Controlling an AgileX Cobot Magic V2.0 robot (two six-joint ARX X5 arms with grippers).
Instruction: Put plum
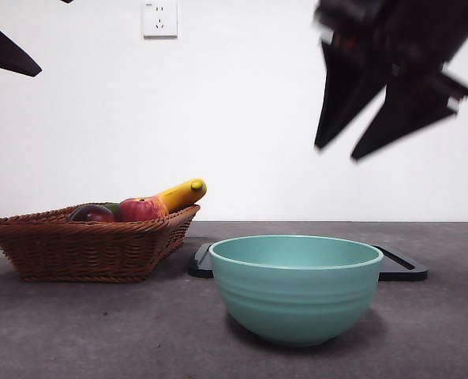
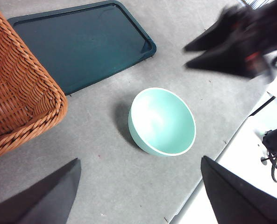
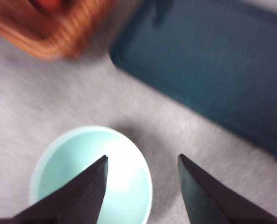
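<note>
Hanging high at the upper right of the front view, the right gripper (image 1: pixel 340 150) is blurred, its two dark jaws spread apart with nothing between them, well above the teal bowl (image 1: pixel 297 288). A black tip at the upper left corner belongs to the left gripper (image 1: pixel 9 51), which waits. Only this view shows the fruit clearly: the plum (image 1: pixel 91 213) lies in the wicker basket (image 1: pixel 91 249) at the left, just beside a red apple (image 1: pixel 141 209), with a yellow banana (image 1: pixel 182 193) poking over the rim; a green fruit behind them is mostly hidden. A dark tray (image 1: pixel 403 268) lies flat behind the bowl, largely covered by it. From the left wrist, that arm's own jaws stand wide apart and empty over the grey table (image 2: pixel 105 186); the basket is cut off so that its contents are out of sight, and the other arm appears as a smeared shape. From the right wrist, everything is soft with blur; the parted jaws frame the bowl's rim and bare tabletop, touching neither.
</note>
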